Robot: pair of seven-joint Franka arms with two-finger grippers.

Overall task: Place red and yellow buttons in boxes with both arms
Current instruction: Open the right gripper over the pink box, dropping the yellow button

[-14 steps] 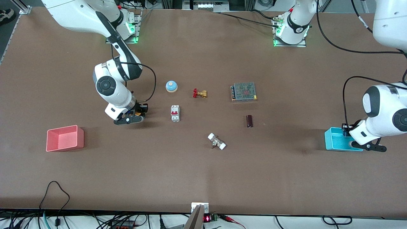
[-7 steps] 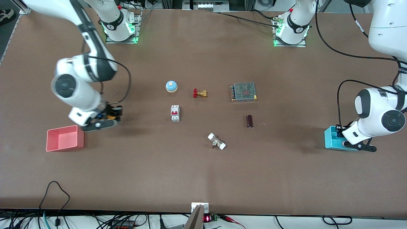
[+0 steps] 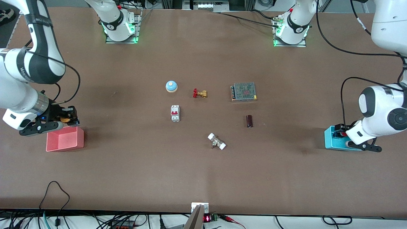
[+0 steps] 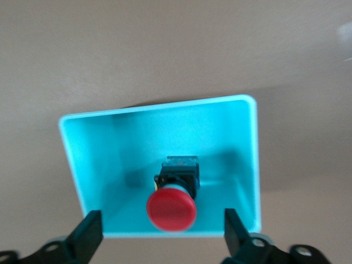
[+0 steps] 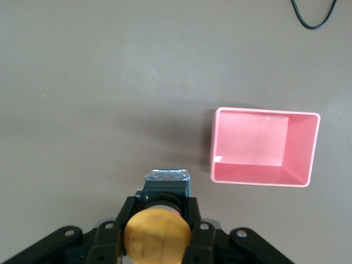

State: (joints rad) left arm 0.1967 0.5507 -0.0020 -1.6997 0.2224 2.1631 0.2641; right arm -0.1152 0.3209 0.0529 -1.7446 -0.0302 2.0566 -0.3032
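The red button [image 4: 171,206] lies in the cyan box [image 4: 104,159], its cap up. It shows as a red spot in the front view [image 3: 343,133], inside the cyan box [image 3: 330,142] at the left arm's end of the table. My left gripper [image 4: 161,215] is open just above that box, its fingers apart and clear of the button; in the front view the gripper [image 3: 341,133] is partly hidden by the wrist. My right gripper [image 5: 158,220] is shut on the yellow button [image 5: 158,237]. It hangs [image 3: 68,119] over the table at the salmon pink box's [image 3: 65,140] rim farther from the front camera. The pink box [image 5: 264,176] is empty.
Mid-table stand a blue dome bell [image 3: 171,86], a brass valve with a red handle [image 3: 199,93], a white circuit breaker [image 3: 175,113], a metal power supply [image 3: 244,91], a dark cylinder [image 3: 249,121] and a white-ended fitting [image 3: 217,141].
My right arm has carried the yellow button from beside the circuit breaker to the pink box. My left gripper has stayed over the cyan box, shifting slightly, and the red button now shows inside.
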